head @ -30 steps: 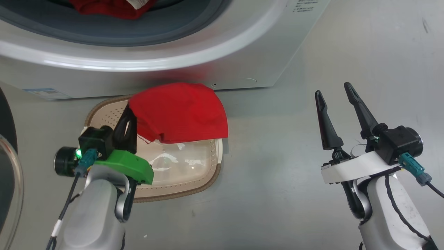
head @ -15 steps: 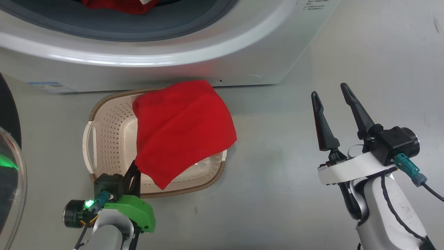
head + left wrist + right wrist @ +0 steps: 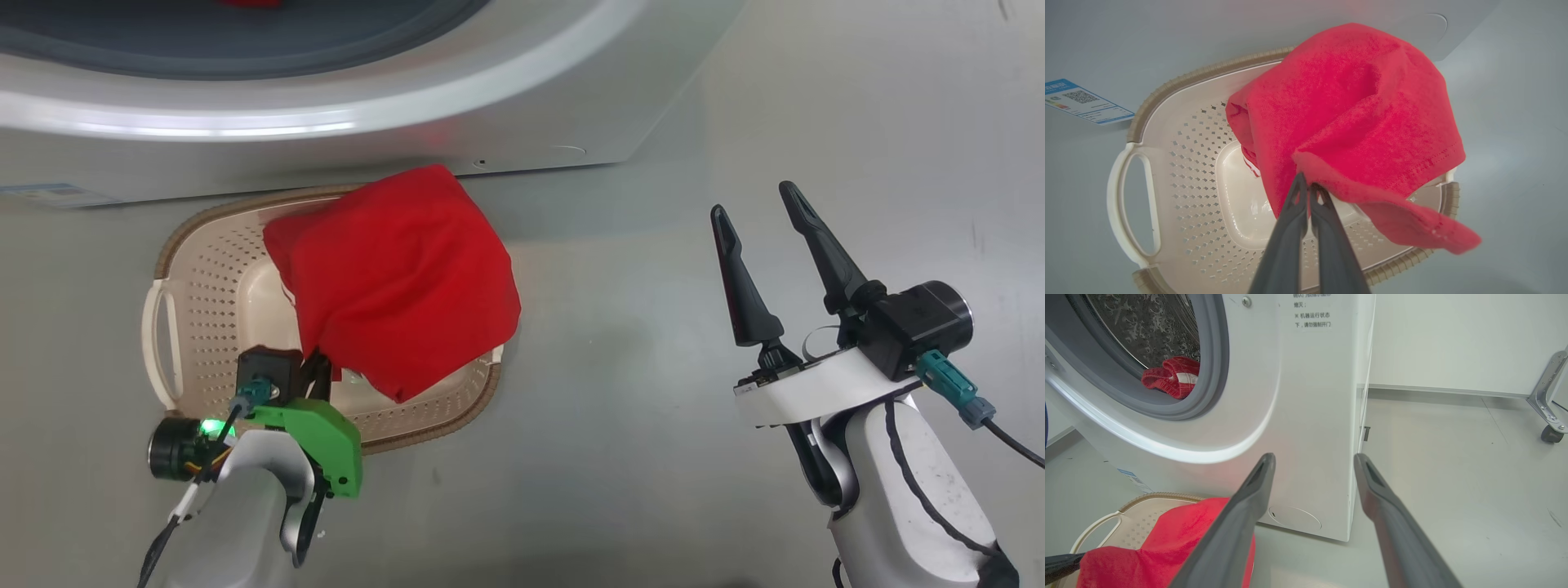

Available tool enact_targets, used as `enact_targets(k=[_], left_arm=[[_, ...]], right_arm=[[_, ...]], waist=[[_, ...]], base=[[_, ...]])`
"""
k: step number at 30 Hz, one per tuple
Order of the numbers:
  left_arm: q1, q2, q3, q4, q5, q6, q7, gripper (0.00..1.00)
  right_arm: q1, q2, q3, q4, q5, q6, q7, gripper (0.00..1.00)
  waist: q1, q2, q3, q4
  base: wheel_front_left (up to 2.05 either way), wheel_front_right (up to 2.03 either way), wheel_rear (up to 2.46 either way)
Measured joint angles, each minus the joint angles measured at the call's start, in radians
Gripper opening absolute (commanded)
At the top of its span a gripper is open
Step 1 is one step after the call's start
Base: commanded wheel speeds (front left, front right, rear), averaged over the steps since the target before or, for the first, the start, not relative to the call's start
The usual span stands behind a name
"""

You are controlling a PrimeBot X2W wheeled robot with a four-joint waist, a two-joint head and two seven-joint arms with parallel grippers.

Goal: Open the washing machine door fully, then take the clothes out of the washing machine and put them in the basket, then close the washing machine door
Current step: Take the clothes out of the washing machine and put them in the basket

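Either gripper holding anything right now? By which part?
Left gripper is shut on the red garment, pinching a bunched fold at its edge, above the basket. Right gripper is open, empty.

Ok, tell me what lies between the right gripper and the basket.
Bare grey floor, in the head view; the clothes hang over the basket rim on that side.

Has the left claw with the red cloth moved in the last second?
Yes. Judged against the basket, the left gripper has drawn back from the washing machine side toward the basket's near rim, pulling the clothes along.
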Motion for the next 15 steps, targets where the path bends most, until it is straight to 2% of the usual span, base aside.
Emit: enact_targets(k=[10, 11, 13, 15], left_arm=[[-0.153, -0.001, -0.008, 0.104, 0.020, -0.012, 0.054, 0.00], [-0.165, -0.001, -0.007, 0.114, 0.020, -0.012, 0.058, 0.29], [-0.186, -0.001, -0.006, 0.133, 0.020, -0.012, 0.068, 1.00], [-0.202, -0.001, -0.005, 0.151, 0.020, -0.012, 0.068, 1.00]], right_arm=[[-0.027, 0.001, 0.003, -0.013, 0.002, 0.000, 0.000, 1.00], [-0.030, 0.001, 0.003, -0.014, 0.002, 0.000, 0.000, 1.00], [-0.037, 0.001, 0.003, -0.015, 0.004, 0.000, 0.000, 1.00], [-0.042, 0.002, 0.001, -0.020, 0.011, 0.000, 0.000, 1.00]], waist=[[0.0000, 0.0000, 0.064, -0.063], [0.0000, 0.0000, 0.071, -0.069], [0.0000, 0.0000, 0.085, -0.081], [0.0000, 0.0000, 0.099, -0.092]], base=[[0.00, 0.00, 0.00], [0.00, 0.00, 0.00], [0.00, 0.00, 0.00], [0.00, 0.00, 0.00]])
